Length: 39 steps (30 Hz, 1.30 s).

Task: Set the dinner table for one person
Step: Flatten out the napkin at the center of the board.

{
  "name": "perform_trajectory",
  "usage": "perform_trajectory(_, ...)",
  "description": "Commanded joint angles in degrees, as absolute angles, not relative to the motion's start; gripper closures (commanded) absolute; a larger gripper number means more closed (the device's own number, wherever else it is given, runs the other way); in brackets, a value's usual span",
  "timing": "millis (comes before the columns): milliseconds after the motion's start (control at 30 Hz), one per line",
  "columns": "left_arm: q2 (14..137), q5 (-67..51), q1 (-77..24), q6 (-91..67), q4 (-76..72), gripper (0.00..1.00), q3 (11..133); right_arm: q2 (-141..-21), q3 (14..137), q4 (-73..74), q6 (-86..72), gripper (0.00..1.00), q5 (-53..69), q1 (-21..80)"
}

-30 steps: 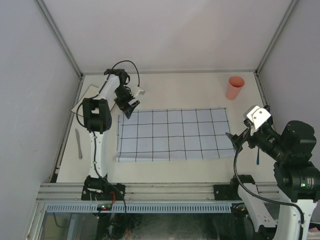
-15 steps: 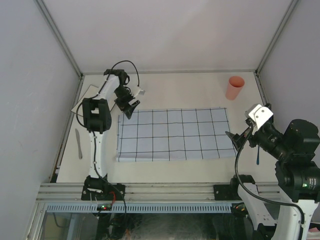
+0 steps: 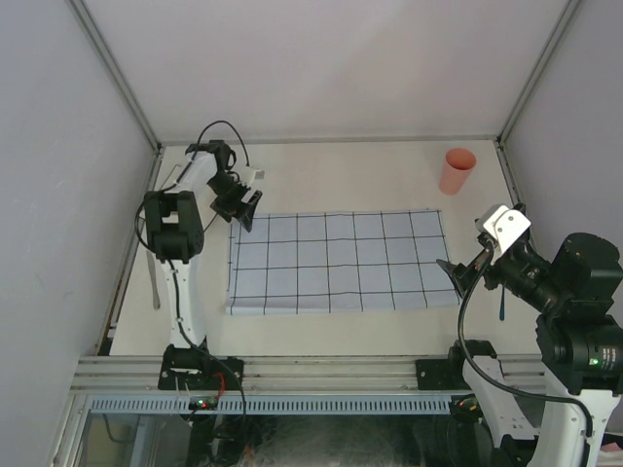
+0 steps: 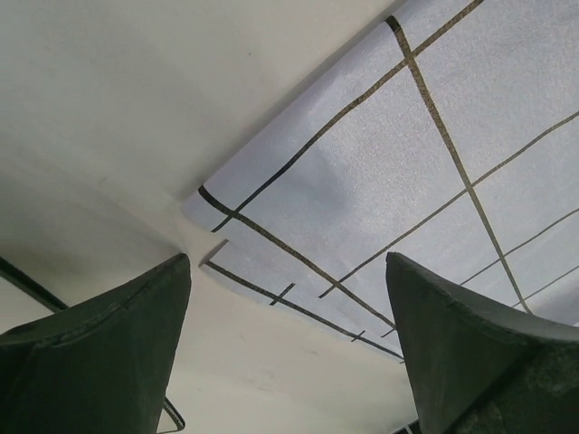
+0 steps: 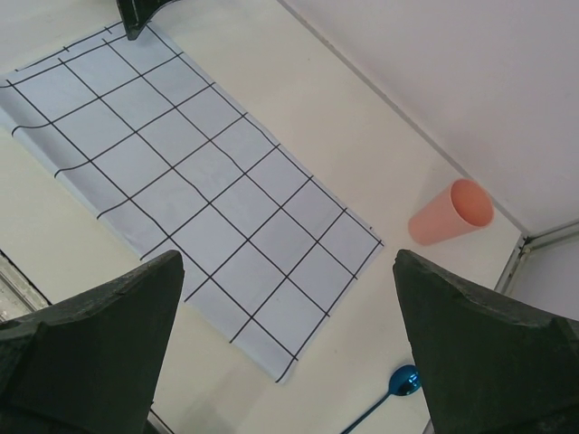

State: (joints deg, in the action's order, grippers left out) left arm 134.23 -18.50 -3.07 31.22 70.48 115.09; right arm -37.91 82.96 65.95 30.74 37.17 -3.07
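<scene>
Off-white flat dinner table holds a light-blue cloth with dark grid lines in its middle. The left gripper hangs wide and empty over the cloth's far left corner. The right gripper is wide and empty too, near the cloth's right edge. A pink plastic cup stands far right.

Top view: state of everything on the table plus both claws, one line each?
grid cloth: spread flat on the dinner table
pink cup: upright, open end up, off the cloth
blue spoon: lying flat near the right edge
pale utensil: lying flat near the left edge
left claw: open, empty, at the cloth's far-left corner
right claw: open, empty
</scene>
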Motion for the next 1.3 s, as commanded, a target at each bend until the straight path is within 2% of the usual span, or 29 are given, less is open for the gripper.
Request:
perform_trajectory(0, 128.1, -18.9, -3.0, 26.2, 63.7, 0.07, 111.6, -38.5, 84.2, 65.3, 30.9, 0.0, 38.7, -3.8)
perform_trajectory(567, 133.0, -24.7, -3.1, 24.0, 67.0, 0.09, 117.3, -37.7, 83.9, 65.6, 31.2, 0.0, 39.4, -4.2)
perform_trajectory(967, 134.8, -23.0, -3.0, 22.7, 69.6, 0.11, 119.6, -37.7, 84.0, 65.9, 31.4, 0.0, 39.3, -4.2)
perform_trajectory(1100, 131.6, -21.4, -2.6, 23.8, 67.7, 0.11, 115.0, -37.6, 83.9, 66.0, 31.6, 0.0, 39.1, -4.2)
perform_trajectory(1267, 133.3, -22.8, -2.5, 24.3, 69.2, 0.12, 117.0, -37.7, 84.2, 65.7, 31.4, 0.0, 39.4, -4.2)
